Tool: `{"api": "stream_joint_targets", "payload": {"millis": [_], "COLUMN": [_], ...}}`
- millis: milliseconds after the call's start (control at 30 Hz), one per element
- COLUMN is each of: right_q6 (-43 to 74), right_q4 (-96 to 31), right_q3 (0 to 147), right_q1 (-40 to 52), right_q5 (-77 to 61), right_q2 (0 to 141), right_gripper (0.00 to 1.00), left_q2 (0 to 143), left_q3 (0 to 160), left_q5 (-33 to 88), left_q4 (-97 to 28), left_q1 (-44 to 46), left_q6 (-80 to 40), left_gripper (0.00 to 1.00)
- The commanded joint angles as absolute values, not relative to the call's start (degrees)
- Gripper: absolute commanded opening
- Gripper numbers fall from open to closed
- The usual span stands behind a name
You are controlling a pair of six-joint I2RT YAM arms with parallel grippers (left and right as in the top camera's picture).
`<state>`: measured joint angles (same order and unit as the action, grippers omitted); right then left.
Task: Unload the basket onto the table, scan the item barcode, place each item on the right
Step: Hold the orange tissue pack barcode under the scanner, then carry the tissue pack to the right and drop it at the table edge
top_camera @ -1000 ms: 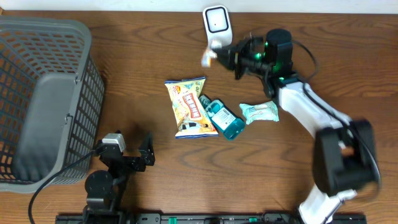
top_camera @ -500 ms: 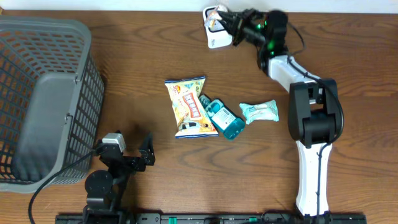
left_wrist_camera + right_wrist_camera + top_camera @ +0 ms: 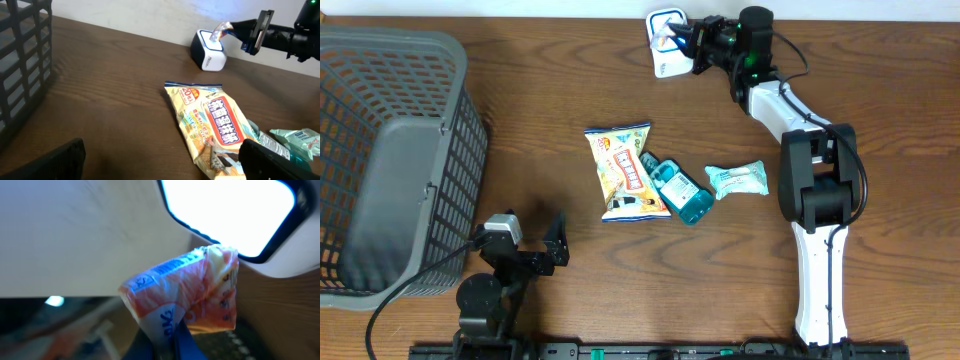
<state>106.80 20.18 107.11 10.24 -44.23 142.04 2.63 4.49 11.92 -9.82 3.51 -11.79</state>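
Right now the right gripper point(image 3: 688, 42) is pinching a small orange-and-white packet point(image 3: 190, 295) by 1 end and holds it just in front of the lit window of the white barcode scanner point(image 3: 667, 68), at the far edge of the table point(image 3: 520, 120). The left gripper point(image 3: 530, 242) sits at the near side with its fingers spread wide, holding nothing.

The wrapper is crinkled and folded where it is held, so the barcode may be creased, turned away from the window or hidden by the fingers, and the scan would likely fail. The thin end grip could also let the packet slip. With the gripper this close, a push forward could shove the scanner.

Count: 1 scanner, 1 grey basket point(image 3: 395, 45) at the left, 1 held packet, and 3 items lying mid-table: 1 yellow snack bag point(image 3: 625, 172), 1 teal bottle point(image 3: 682, 192), 1 mint-green packet point(image 3: 737, 180). There are 2 arms.
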Motion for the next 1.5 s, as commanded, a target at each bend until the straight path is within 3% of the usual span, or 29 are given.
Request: {"api": "stream_joint_targets", "payload": {"millis": [0,133,267,367,467,500,633,733,1167,1233,1267,1300,1367,1433,1467], "right_q6": [91.0,79.4,65.9,58.5,58.5,60.1,60.8,60.8,57.1,56.9,55.6,53.9,50.8,47.2,45.2], "right_q4": [13.9,2.7,-21.4,-42.6,-53.5,-58.2,-61.5,-61.3,-60.9,-60.4,-60.7,-60.7,-60.9,-62.0,-62.8], "right_q3": [108.8,108.8,108.8,108.8,108.8,108.8,106.9,104.9,104.3,104.4,105.5,106.3,107.6,109.5,110.7], "right_q1": [9.8,7.9,4.4,1.2,-0.1,-0.8,-3.8,-7.5,-27.0,-29.4,-31.1,-32.1,-33.6,-35.2,-36.1], "right_q5": [-45.9,-48.3,-40.8,-16.3,11.7,28.6,52.4,58.0,56.1,52.9,50.0,47.8,42.9,35.0,29.2], "right_q2": [138.5,128.8,116.7,107.5,103.0,102.2,104.1,107.5,130.6,130.8,130.4,129.9,128.6,126.2,124.3], "right_gripper": [0.02,0.02,0.02,0.02,0.02,0.01,0.01,0.01,0.02,0.20,0.37,0.47,0.55,0.79,0.85], "left_q2": [2.4,2.4,2.4,2.4,2.4,2.4,2.4,2.4,2.4,2.4,2.4,2.4,2.4,2.4,2.4], "left_q3": [3.5,3.5,3.5,3.5,3.5,3.5,3.5,3.5,3.5,3.5,3.5,3.5,3.5,3.5,3.5], "left_q5": [12.7,12.7,12.6,12.6,12.7,12.7,12.7,12.6,12.6,12.7,12.6,12.7,12.6,12.6,12.6], "left_q4": [-11.0,-11.0,-11.0,-11.0,-11.0,-11.0,-11.0,-11.0,-11.0,-11.0,-11.0,-11.0,-11.0,-11.0,-11.0], "left_q1": [3.7,3.7,3.7,3.7,3.7,3.7,3.7,3.7,3.7,3.7,3.7,3.7,3.7,3.7,3.7], "left_q6": [-11.0,-11.0,-11.0,-11.0,-11.0,-11.0,-11.0,-11.0,-11.0,-11.0,-11.0,-11.0,-11.0,-11.0,-11.0], "left_gripper": [0.98,0.98,0.98,0.98,0.98,0.98,0.98,0.98,0.98,0.98,0.98,0.98,0.98,0.98,0.98]}}
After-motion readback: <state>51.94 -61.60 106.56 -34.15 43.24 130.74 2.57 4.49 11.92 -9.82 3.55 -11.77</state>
